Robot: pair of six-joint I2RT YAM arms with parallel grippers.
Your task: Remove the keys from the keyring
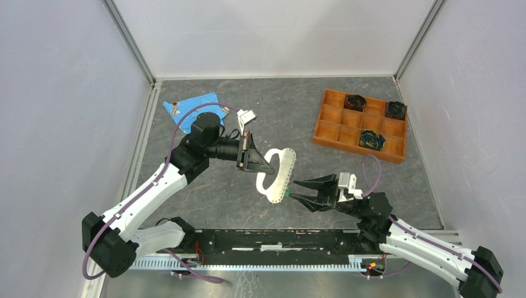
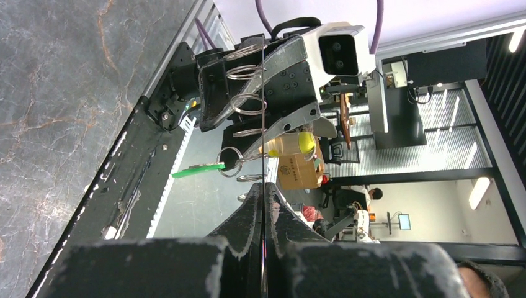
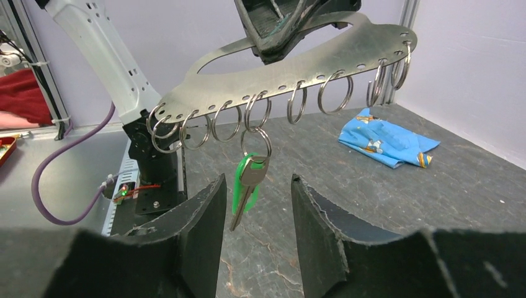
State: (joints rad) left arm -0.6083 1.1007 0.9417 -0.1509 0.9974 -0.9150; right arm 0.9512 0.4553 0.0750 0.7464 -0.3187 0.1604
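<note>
My left gripper (image 1: 268, 166) is shut on the keyring (image 1: 277, 176), a flat grey oval plate held in the air above the table. In the left wrist view the plate shows edge-on (image 2: 263, 112) between my shut fingers (image 2: 265, 192). In the right wrist view the keyring (image 3: 310, 59) carries a row of several split rings. One ring holds a silvery key and a green-headed key (image 3: 248, 183). My right gripper (image 3: 257, 186) is open, with the hanging keys between its fingertips and not touched. From above, the right gripper (image 1: 296, 189) sits just right of the green key (image 1: 288, 193).
An orange compartment tray (image 1: 320, 118) with three dark objects stands at the back right. A blue cloth (image 1: 189, 105) lies at the back left, also in the right wrist view (image 3: 387, 136).
</note>
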